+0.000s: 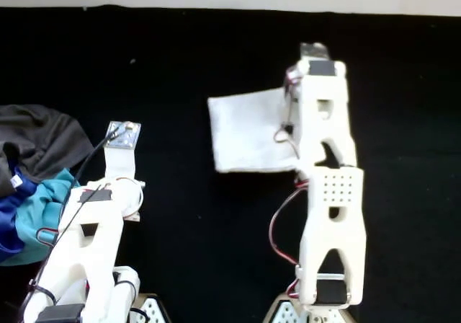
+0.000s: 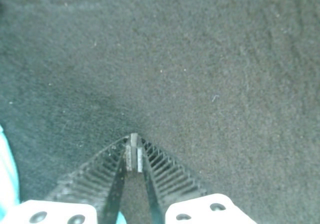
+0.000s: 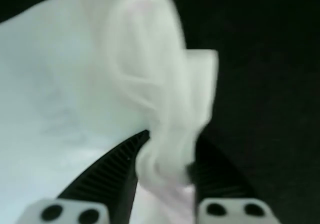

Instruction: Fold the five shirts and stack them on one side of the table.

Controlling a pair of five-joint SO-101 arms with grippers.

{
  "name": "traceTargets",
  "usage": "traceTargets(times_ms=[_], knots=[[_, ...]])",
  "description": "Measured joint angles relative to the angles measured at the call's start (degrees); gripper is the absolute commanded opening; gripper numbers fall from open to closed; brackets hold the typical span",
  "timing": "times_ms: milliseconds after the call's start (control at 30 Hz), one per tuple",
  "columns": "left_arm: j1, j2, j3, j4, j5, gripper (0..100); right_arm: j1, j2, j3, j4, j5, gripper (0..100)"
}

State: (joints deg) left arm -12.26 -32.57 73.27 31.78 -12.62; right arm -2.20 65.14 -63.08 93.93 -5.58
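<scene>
R gripper (image 3: 170,146) pinching white shirt (image 3: 75,84), L gripper (image 2: 132,145) closed, shirt pile (image 1: 36,186) nearby

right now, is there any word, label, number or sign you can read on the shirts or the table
No text can be read.
small white tag on the crumpled blue shirt in the heap: too small to read.
flat white shirt: no print visible on it.

Shirt pile (image 1: 32,179) at bench (image 1: 180,63) left edge; single shirt (image 1: 245,132) lies mid-bench, well apart. Left hand (image 2: 132,144) btwn them, near the pile — right hand (image 3: 170,146) at single shirt's right edge, gripping it.
</scene>
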Motion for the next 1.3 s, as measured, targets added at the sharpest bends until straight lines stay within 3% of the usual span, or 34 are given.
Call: traceTargets(times_ms=[100,267,467,600,800,933,1133,1300], knots=[[0.00,0.00,0.00,0.00,0.00,1,3.78,1.85,-4.66,0.26,0.97,0.6],[0.00,0.00,0.00,0.00,0.00,1,12.04,2.81,-12.31,-1.85,13.45,0.6],[0.00,0.00,0.00,0.00,0.00,1,22.77,3.08,-14.86,-15.82,26.64,0.6],[0.00,0.00,0.00,0.00,0.00,1,25.85,3.16,-14.68,-26.11,30.59,0.6],[0.00,0.00,0.00,0.00,0.00,1,28.22,3.16,-9.58,-39.12,32.09,0.6],[0.00,0.00,0.00,0.00,0.00,1,29.01,3.16,-5.27,-41.67,32.09,1.8],[0.00,0.00,0.00,0.00,0.00,1,29.01,3.08,-2.73,-41.85,30.86,28.6],[0.00,0.00,0.00,0.00,0.00,1,29.54,2.99,-6.24,-35.43,20.40,27.4]])
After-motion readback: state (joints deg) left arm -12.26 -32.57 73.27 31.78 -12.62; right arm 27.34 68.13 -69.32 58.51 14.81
